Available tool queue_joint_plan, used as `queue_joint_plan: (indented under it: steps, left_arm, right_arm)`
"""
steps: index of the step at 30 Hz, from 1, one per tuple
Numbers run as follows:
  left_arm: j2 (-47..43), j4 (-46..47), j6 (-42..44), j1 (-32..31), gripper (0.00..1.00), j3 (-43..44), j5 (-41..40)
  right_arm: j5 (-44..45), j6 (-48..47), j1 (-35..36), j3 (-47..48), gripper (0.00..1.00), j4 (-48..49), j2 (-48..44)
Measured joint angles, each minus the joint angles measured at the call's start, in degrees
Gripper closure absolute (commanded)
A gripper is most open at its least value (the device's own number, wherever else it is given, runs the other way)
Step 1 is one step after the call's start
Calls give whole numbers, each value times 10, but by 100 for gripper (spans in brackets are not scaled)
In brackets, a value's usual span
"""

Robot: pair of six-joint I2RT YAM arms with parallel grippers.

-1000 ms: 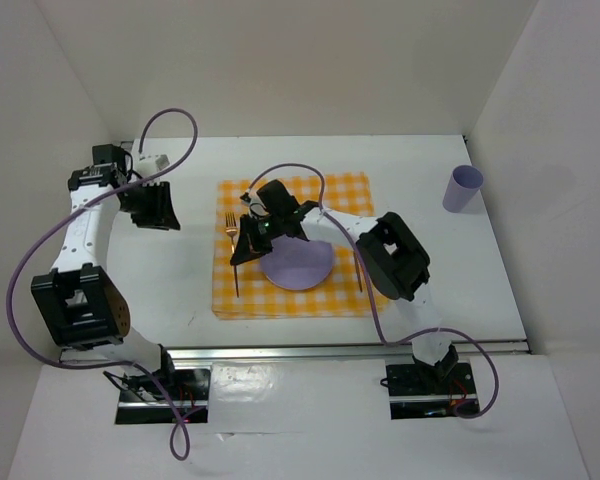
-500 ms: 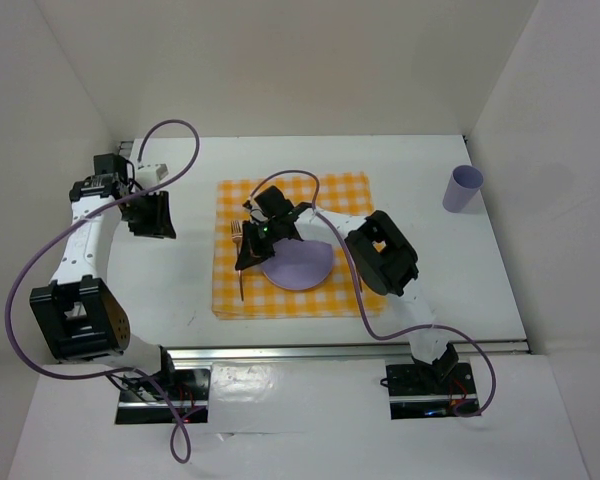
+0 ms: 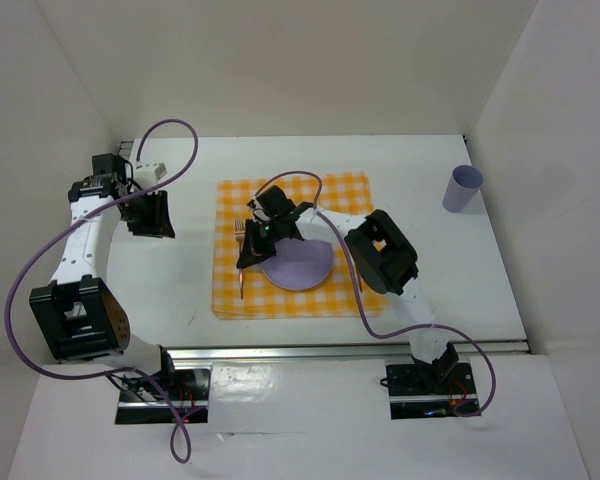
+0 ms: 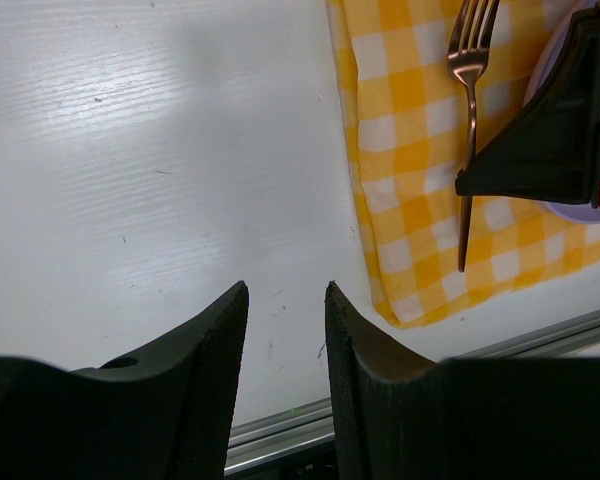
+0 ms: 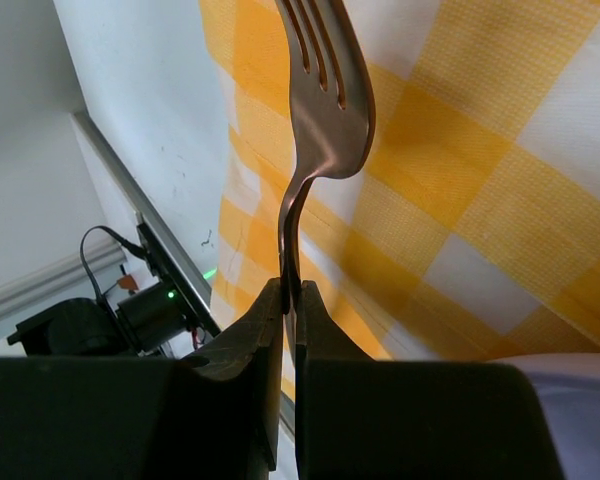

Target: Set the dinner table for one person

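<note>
A copper fork [image 3: 240,250] is held by its handle in my shut right gripper [image 3: 250,256], just over the left side of the orange-and-white checked cloth [image 3: 340,195]. In the right wrist view the fork [image 5: 325,90] has its tines pointing away from the gripper [image 5: 290,290], low over the cloth. A lavender plate [image 3: 298,265] lies on the cloth right beside the fork. My left gripper [image 3: 152,222] is open and empty above the white dinner table [image 3: 180,285], left of the cloth; its wrist view [image 4: 285,290] also shows the fork [image 4: 470,60].
A dark knife [image 3: 358,268] lies on the cloth right of the plate. A lavender cup [image 3: 464,188] stands at the far right of the table. A metal rail [image 3: 350,348] runs along the near edge. White walls enclose the table.
My right gripper has lowered the fork toward the cloth. My left arm has swung a little; its gripper stays open left of the cloth.
</note>
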Motion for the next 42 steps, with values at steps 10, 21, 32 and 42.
queue_joint_plan:
  steps: [10,21,32,42]
  left_arm:
    - [0,0,2,0,56,-10,3]
    - [0,-1,2,0,56,-10,5]
    - [0,-1,4,0,56,-10,14]
    - [0,-11,5,0,56,-1,16]
  right_arm:
    - [-2,14,-1,0,72,-5,19]
    - [3,37,-2,2,56,-7,18]
    - [27,36,-3,10,53,-39,-4]
    - [70,19,-5,73,26,-133,-28]
